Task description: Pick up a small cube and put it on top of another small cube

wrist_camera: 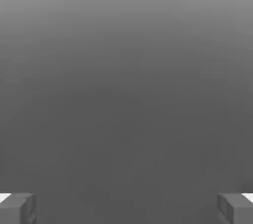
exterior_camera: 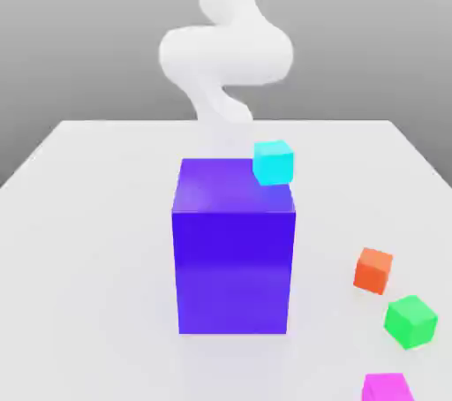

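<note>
In the exterior view a pale worktop [exterior_camera: 88,214] ran back to a straight far edge, with its side edges angling outward toward the camera. A big blue-violet block [exterior_camera: 233,258] stood near the middle, and broad bare surface lay open on the exterior view's left of it and in front of it. A cyan cube [exterior_camera: 274,162] sat at the block's far top corner on the exterior view's right; whether it rested on the block or lay behind it could not be told. On the exterior view's right, well apart from the block, an orange-red cube [exterior_camera: 373,269] and a green cube [exterior_camera: 410,321] lay near each other. The small cube [exterior_camera: 387,388], magenta-pink, sat nearest the camera, and the picture's lower edge cut off its bottom. The white arm [exterior_camera: 224,50] rose behind the block as a soft, blurred shape, its lower end hidden. In the hand view the gripper [wrist_camera: 126,208] had its two grey fingertips [wrist_camera: 17,208] spread far apart at opposite sides, nothing between them, against plain grey.
</note>
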You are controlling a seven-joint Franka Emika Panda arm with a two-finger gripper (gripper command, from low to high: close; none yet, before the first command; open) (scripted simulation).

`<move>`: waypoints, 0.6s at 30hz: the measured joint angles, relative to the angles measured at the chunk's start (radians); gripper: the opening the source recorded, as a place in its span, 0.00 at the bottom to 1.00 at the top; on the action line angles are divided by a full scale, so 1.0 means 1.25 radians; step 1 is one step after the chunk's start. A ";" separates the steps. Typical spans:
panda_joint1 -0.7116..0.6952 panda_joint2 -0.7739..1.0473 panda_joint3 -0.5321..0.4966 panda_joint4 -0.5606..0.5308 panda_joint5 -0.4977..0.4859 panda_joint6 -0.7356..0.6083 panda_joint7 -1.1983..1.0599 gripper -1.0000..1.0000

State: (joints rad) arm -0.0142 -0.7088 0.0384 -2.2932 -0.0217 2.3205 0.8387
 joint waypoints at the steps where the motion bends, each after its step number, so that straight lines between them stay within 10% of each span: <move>1: -0.005 0.031 0.013 0.002 -0.008 0.008 0.014 0.50; 18: -0.020 0.527 0.174 0.038 -0.164 0.121 0.251 0.50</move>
State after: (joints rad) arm -0.0395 -0.0497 0.2557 -2.2454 -0.2270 2.4714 1.1519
